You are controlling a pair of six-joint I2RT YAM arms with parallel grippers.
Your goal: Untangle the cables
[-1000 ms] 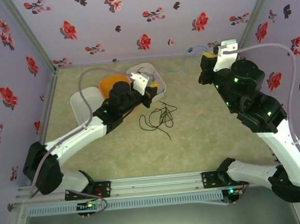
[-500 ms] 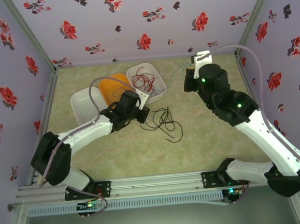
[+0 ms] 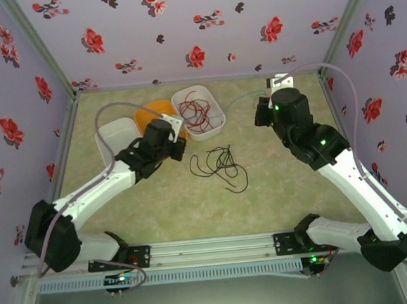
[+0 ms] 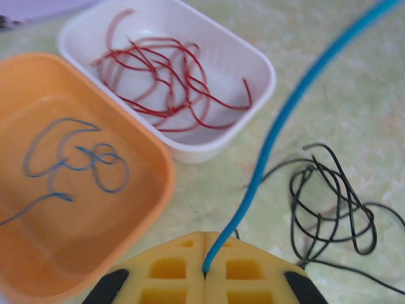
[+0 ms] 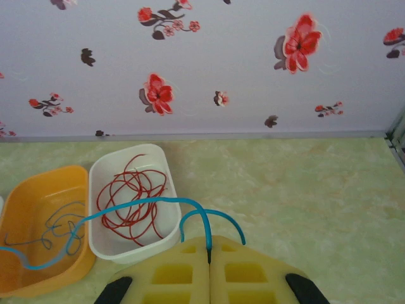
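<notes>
**Two robot arms hold a blue cable slack above sorting trays**

Floral-papered walls [image 3: 179, 27] with red and dark blossoms enclose a pale green marbled table [image 3: 284, 188]. Seen from above, a black cable [image 3: 219, 166] lies in loose, overlapping loops at the centre of the table. From that tangle, an orange tray [image 3: 143, 116] sits at about 10 o'clock and a white tray [image 3: 219, 120] at about 11 o'clock, the two touching side by side. A red cable [image 3: 197, 110] is coiled inside the white tray.

The left gripper [image 4: 204, 235] is clamped tight, its yellow fingers pressed together on a blue cable [image 4: 278, 120], which rises from the seam toward 1 o'clock in that wrist view. The right gripper [image 5: 209, 242], at about 2 o'clock from the black tangle, is likewise pinched on the blue cable. From its fingers the strand arcs toward 9 o'clock, over the white tray, and its far length lies curled in the orange tray.

These cables look thin, light and limp, so they will probably sag, spring back and slide through a loose pinch. The black tangle looks open rather than knotted. A free end or an outer loop, such as the strand trailing toward 5 o'clock, seems the safest place to take hold, lifting gently so no loop cinches
</notes>
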